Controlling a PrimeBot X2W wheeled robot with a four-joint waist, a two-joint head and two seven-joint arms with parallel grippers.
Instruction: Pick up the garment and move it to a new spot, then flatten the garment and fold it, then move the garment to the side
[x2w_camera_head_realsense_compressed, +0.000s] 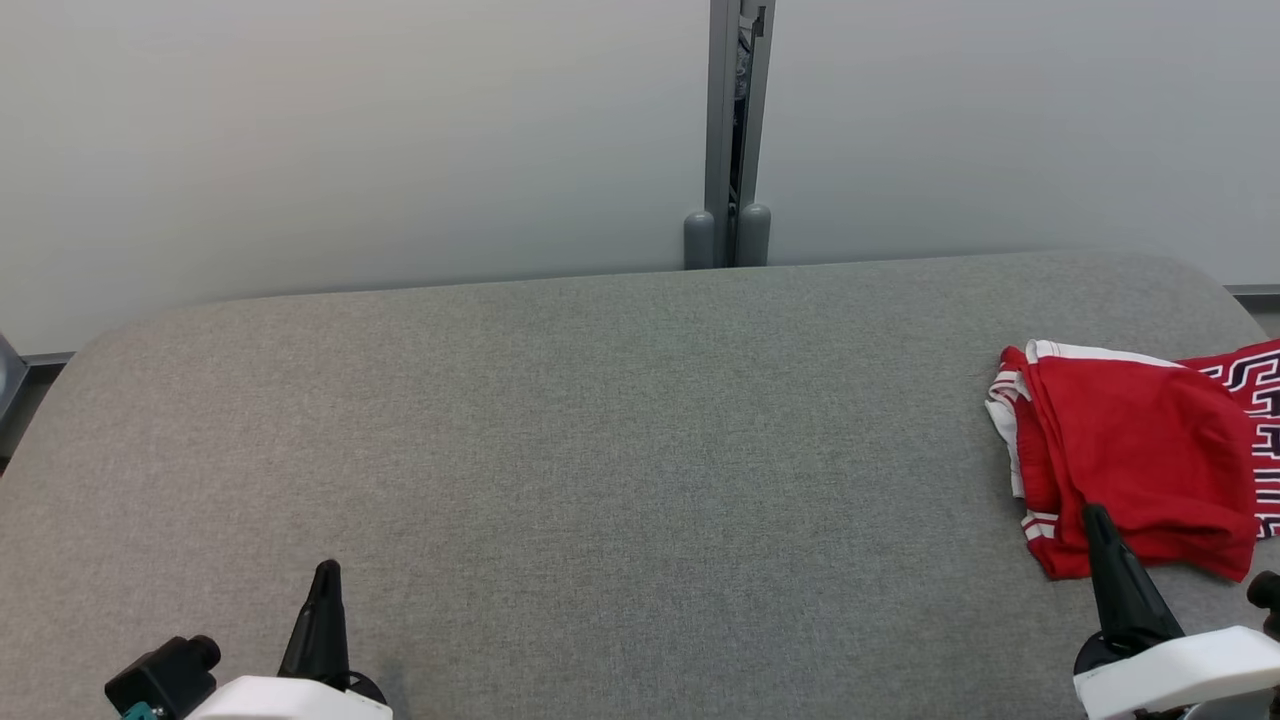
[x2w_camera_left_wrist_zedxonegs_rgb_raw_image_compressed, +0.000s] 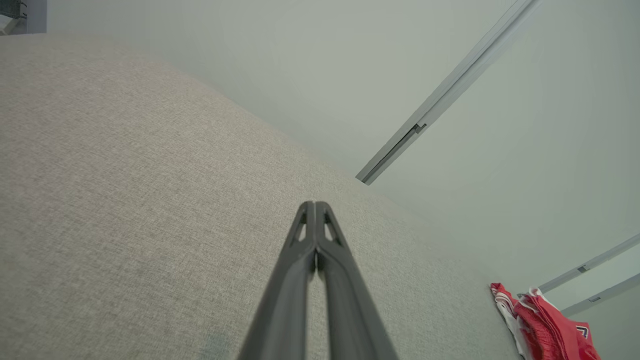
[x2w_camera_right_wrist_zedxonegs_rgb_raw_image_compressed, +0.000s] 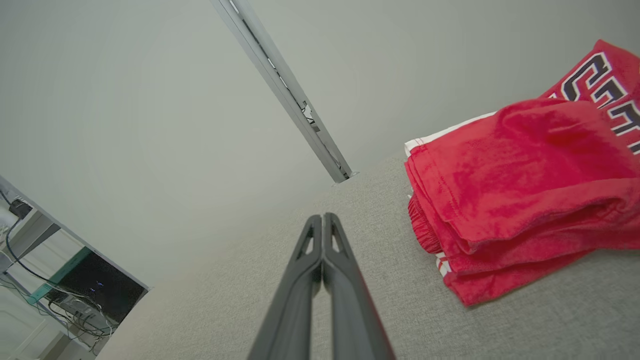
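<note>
The garment (x2w_camera_head_realsense_compressed: 1140, 462) is red with white trim and dark lettering, lying loosely folded at the far right of the grey table. It also shows at the lower right of the left wrist view, garment (x2w_camera_left_wrist_zedxonegs_rgb_raw_image_compressed: 547, 325), and fills the right of the right wrist view, garment (x2w_camera_right_wrist_zedxonegs_rgb_raw_image_compressed: 515, 180). My right gripper (x2w_camera_head_realsense_compressed: 1098, 516) is shut and empty, its tip just in front of the garment's near edge; the fingers meet at the tip in its own view, right gripper (x2w_camera_right_wrist_zedxonegs_rgb_raw_image_compressed: 323, 218). My left gripper (x2w_camera_head_realsense_compressed: 326, 570) is shut and empty at the table's near left, left gripper (x2w_camera_left_wrist_zedxonegs_rgb_raw_image_compressed: 315, 205).
The grey fabric-covered table (x2w_camera_head_realsense_compressed: 600, 440) has rounded far corners and a pale wall behind with a grey vertical post (x2w_camera_head_realsense_compressed: 735, 130). A shelf with cables and a dark box (x2w_camera_right_wrist_zedxonegs_rgb_raw_image_compressed: 60, 280) stands off the table's left end.
</note>
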